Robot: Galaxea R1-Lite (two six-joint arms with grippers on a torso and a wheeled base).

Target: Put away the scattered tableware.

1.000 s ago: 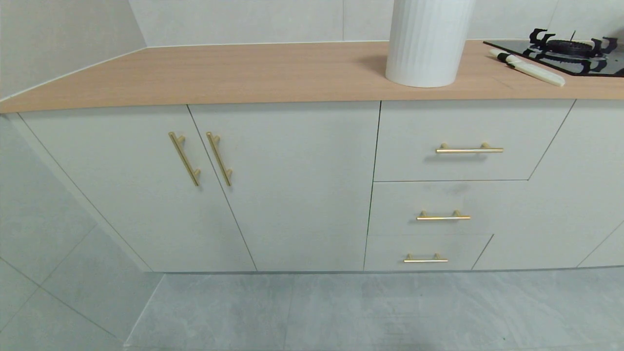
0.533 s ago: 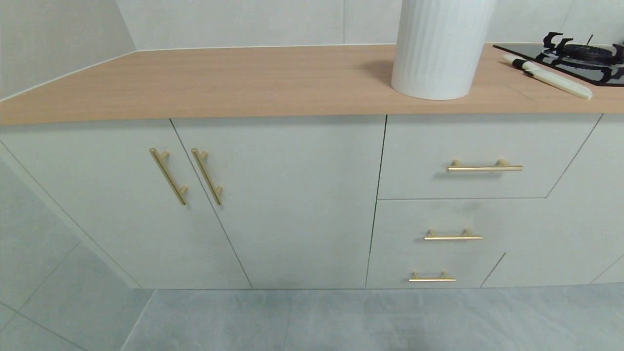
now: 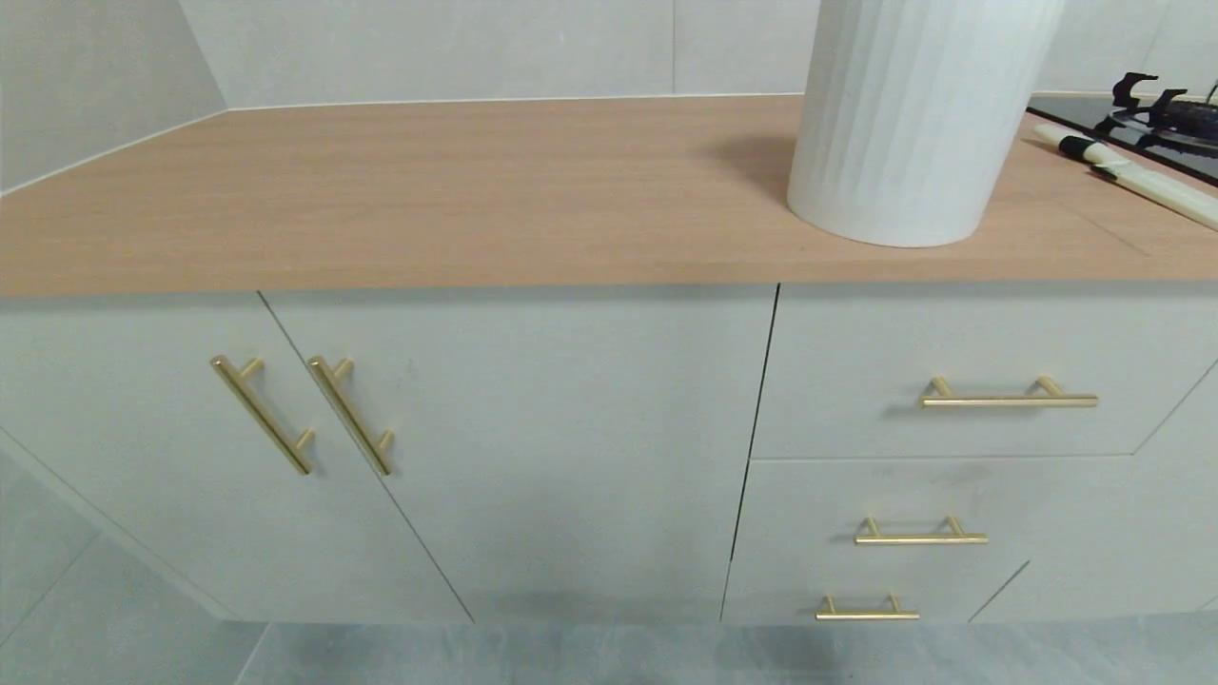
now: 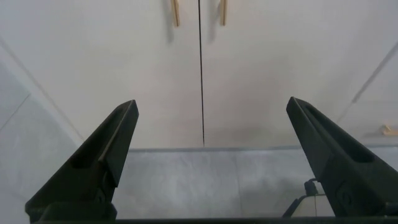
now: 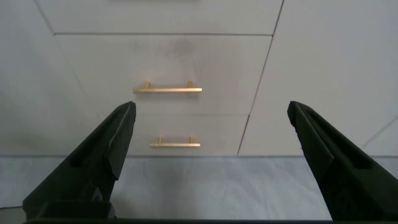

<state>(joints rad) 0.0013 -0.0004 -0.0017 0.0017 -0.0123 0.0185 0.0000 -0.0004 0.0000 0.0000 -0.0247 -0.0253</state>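
A cream-handled utensil with a black band (image 3: 1137, 175) lies on the wooden countertop (image 3: 428, 190) at the far right, beside the hob. A tall white ribbed container (image 3: 918, 114) stands on the counter just left of it. My left gripper (image 4: 208, 134) is open and empty, held low in front of the two cabinet doors (image 4: 200, 68) above the floor. My right gripper (image 5: 211, 134) is open and empty too, facing the lower drawers with their gold handles (image 5: 168, 90).
Below the counter are two doors with gold bar handles (image 3: 304, 414) on the left and three drawers (image 3: 952, 381) on the right. A black hob with a burner grate (image 3: 1161, 114) sits at the far right. Grey tiled floor (image 3: 571, 656) runs along the cabinet base.
The whole head view has shifted: the cabinets and counter now look larger and lower in frame, so the camera has moved closer. Nothing on the counter has moved.
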